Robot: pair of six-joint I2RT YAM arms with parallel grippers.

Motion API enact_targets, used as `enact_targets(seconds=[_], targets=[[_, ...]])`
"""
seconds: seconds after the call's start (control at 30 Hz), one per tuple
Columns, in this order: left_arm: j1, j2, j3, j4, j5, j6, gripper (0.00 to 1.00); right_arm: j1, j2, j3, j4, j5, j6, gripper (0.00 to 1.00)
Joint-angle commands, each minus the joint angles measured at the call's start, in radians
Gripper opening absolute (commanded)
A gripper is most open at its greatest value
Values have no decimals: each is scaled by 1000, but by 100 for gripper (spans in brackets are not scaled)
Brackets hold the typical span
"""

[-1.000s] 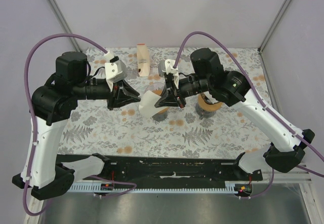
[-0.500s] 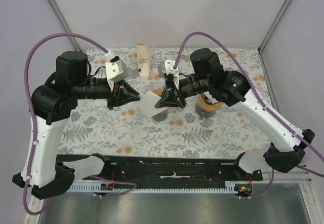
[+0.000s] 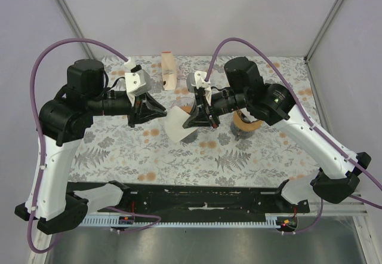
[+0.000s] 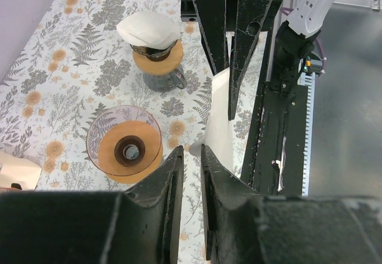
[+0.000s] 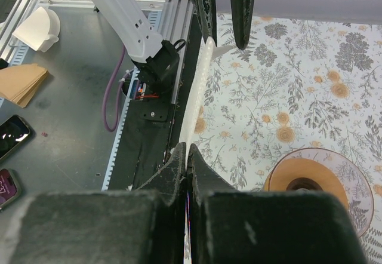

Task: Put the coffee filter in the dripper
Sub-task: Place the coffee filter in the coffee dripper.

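A white paper coffee filter (image 3: pixel 177 126) hangs in the air in the middle of the table, seen edge-on in the right wrist view (image 5: pixel 201 85). My right gripper (image 5: pixel 188 149) is shut on its edge. The empty glass dripper (image 4: pixel 123 144) with its orange collar sits on the table just beyond the filter, and also shows in the right wrist view (image 5: pixel 313 181). My left gripper (image 4: pixel 191 152) is just left of the filter, its jaws a narrow gap apart with nothing between them. In the top view the left gripper (image 3: pixel 163 112) and right gripper (image 3: pixel 190 122) face each other.
A second dripper topped with a white filter (image 4: pixel 150 30) stands on a dark carafe to the right (image 3: pixel 246 122). A tan filter box (image 3: pixel 169 71) stands at the back. The black mounting rail (image 3: pixel 203 197) runs along the near edge.
The left gripper has stayed about in place beside the filter's left edge. The right gripper still holds the filter in about the same place.
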Motion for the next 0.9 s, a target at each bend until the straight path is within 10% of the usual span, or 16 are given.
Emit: enact_targets(seconds=[0.0, 0.87], targets=[[-3, -12, -8, 18, 52, -6, 25, 3, -14, 25, 8, -19, -12, 0], [-6, -19, -31, -2, 70, 17, 34, 4, 4, 49, 2, 8, 10, 0]])
